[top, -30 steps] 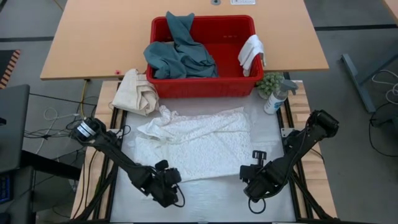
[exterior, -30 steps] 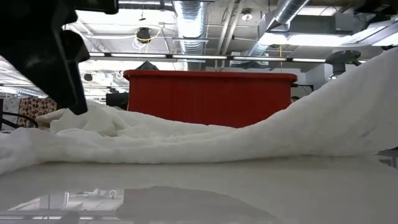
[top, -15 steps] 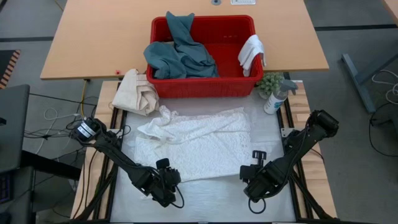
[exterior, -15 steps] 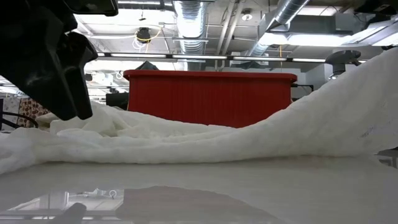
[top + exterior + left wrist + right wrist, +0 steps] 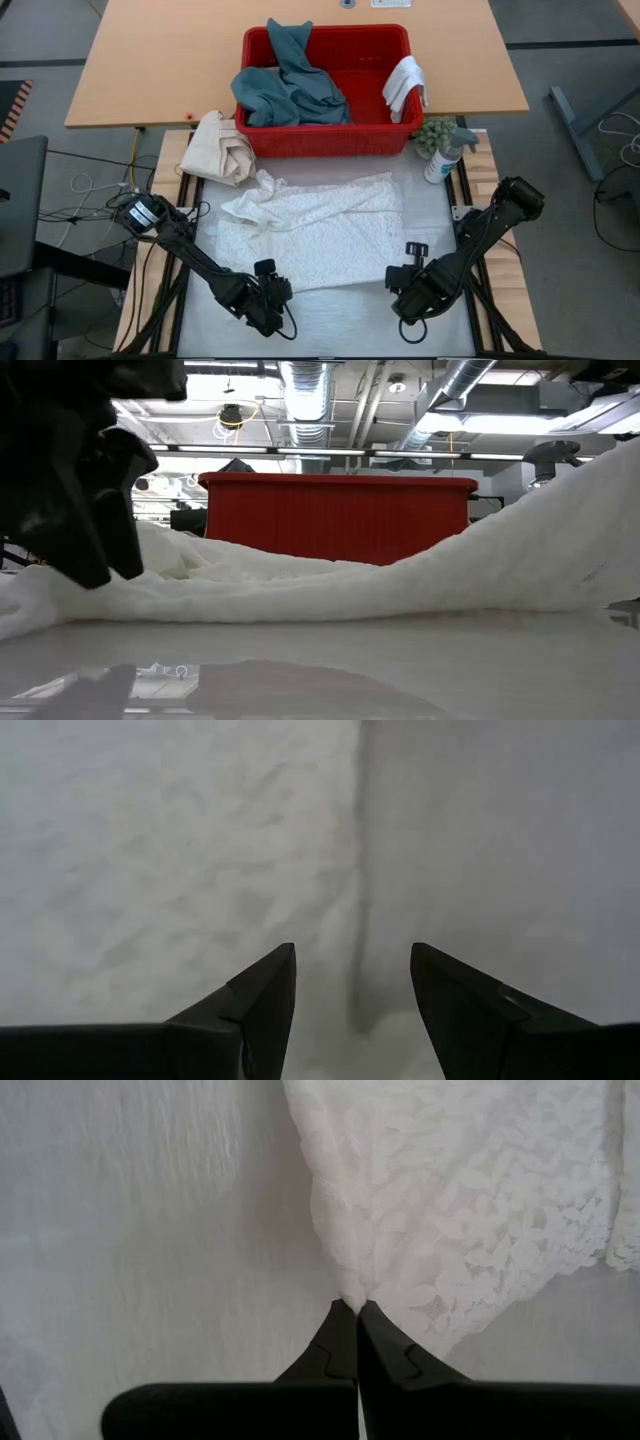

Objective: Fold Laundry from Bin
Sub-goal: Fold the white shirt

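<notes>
A white lace cloth [image 5: 320,235] is spread on the bench [image 5: 330,320] in the lower centre of the high frame, below the red bin [image 5: 325,90], in which the teal-green garment [image 5: 285,85] and a small white cloth [image 5: 403,82] are left. The lace's lower right corner is pinched in the closed right tool [image 5: 356,1312], while the left tool [image 5: 352,982] is held open at the lower left corner, its fingers set astride the cloth's edge but not closed on it. The main risk is judged to be an uneven lift: if the left tool is closed too high or just off the edge, only air or a single thread of lace may be caught, and the cloth would be dragged askew by the right grip. The bunched upper left part [image 5: 255,200] may also be folded in as a wrinkle.
</notes>
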